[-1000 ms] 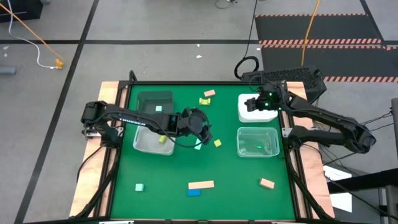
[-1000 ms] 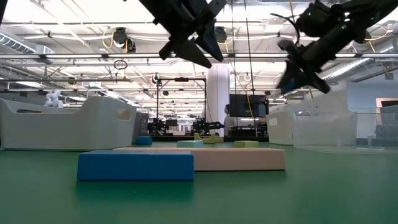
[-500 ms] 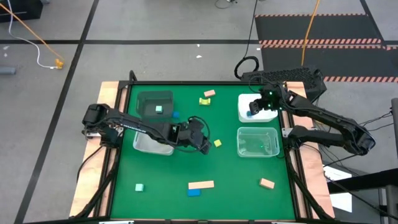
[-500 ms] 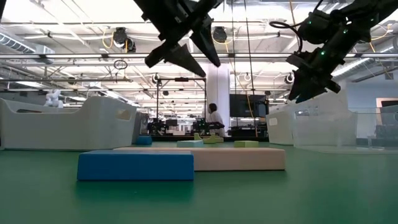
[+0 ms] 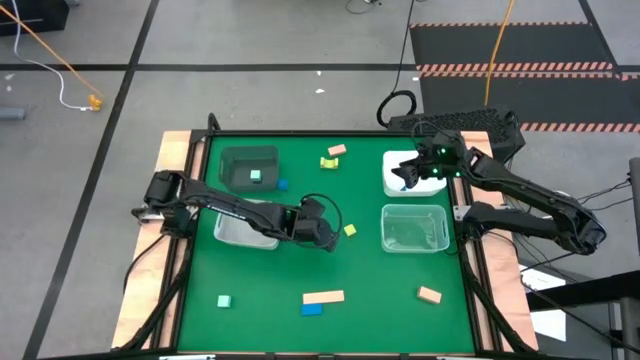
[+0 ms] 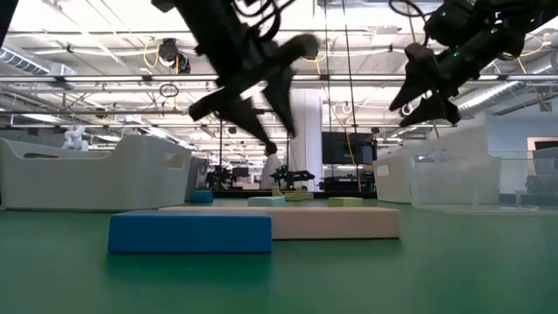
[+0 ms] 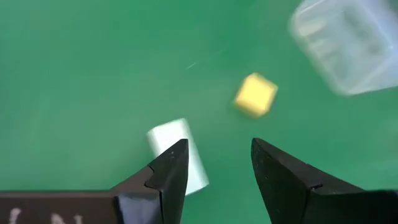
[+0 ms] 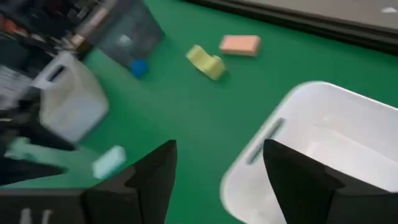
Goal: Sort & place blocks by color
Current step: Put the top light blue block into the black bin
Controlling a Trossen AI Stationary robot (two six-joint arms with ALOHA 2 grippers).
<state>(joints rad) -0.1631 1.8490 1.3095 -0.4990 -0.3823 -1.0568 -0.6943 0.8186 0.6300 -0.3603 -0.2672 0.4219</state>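
surface [image 5: 370, 280] in green felt carries four bins and scattered blocks. white bin [image 5: 432, 186] sits under right hand [image 5: 404, 174], fingers apart, nothing between them. left hand [image 5: 330, 238] is low at mid-surface, fingers apart over a mint block [image 7: 177, 149]; yellow cube [image 5: 349, 230] lies just beside it.

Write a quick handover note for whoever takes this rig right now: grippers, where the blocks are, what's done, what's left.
Left gripper: open, empty, low over a mint block beside a yellow cube.
Right gripper: open, empty, above the white bin.
Done: mint cube in the dark bin.
Left: yellow and tan blocks at the back; mint cube, tan bar, blue block, tan block in front.
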